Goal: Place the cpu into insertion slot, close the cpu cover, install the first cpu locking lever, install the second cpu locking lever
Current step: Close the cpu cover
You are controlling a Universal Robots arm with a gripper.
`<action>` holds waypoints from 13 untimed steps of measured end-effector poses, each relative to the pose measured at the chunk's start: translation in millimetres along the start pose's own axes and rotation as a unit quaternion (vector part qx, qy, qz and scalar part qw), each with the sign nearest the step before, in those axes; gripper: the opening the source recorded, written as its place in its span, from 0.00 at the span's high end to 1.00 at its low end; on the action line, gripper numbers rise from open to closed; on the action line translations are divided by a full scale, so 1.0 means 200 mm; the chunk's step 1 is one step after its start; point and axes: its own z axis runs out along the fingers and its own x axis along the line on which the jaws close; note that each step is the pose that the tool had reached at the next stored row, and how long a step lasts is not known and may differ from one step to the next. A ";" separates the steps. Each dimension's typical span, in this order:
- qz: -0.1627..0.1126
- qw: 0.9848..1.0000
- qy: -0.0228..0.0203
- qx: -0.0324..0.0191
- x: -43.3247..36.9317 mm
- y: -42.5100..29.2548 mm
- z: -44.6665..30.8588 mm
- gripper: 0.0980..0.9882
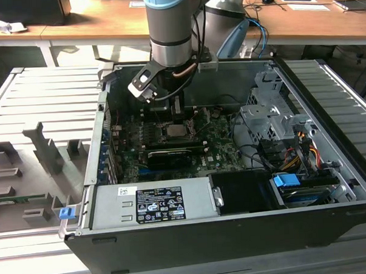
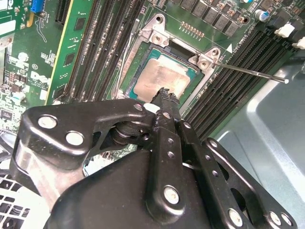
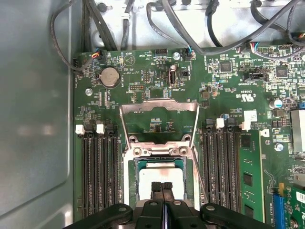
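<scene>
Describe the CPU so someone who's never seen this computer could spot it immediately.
Inside the open black computer case, find the green motherboard. Between its two banks of long black memory slots sits the small flat square chip, its pale silver-grey metal top solid, unlike the neighbouring windowed grey frame.

A big black computer box (image 1: 236,244) lies open mid-frame. A grey power box (image 1: 110,207) sits at its lower left, a little blue clip (image 1: 66,212) beside it. Wooden desks (image 1: 105,22) cross the top.
</scene>
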 end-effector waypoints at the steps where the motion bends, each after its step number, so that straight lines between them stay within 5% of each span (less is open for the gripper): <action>1: 0.000 1.000 0.000 0.000 0.000 0.000 -0.001 0.99; 13: 0.000 1.000 0.000 0.000 0.001 0.001 -0.015 0.99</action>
